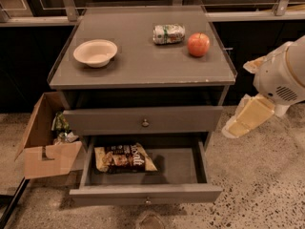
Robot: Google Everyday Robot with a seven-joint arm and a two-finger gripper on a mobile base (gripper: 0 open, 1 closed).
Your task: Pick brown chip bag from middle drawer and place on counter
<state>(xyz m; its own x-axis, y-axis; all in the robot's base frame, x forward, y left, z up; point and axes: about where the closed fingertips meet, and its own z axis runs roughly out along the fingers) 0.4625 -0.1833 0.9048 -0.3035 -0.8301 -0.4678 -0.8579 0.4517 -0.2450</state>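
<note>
Camera view: the brown chip bag lies flat in the pulled-out middle drawer, toward its 9 o'clock side. From the bag, the counter is at 12 o'clock. The gripper hangs at 2 o'clock, beside the cabinet, its jaws open.

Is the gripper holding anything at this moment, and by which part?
Nothing is held. The brown chip bag lies in the middle drawer; the gripper hangs apart, to its right.

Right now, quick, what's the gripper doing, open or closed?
Gripper: open; it hangs right of the open middle drawer, clear of the brown chip bag inside.
</note>
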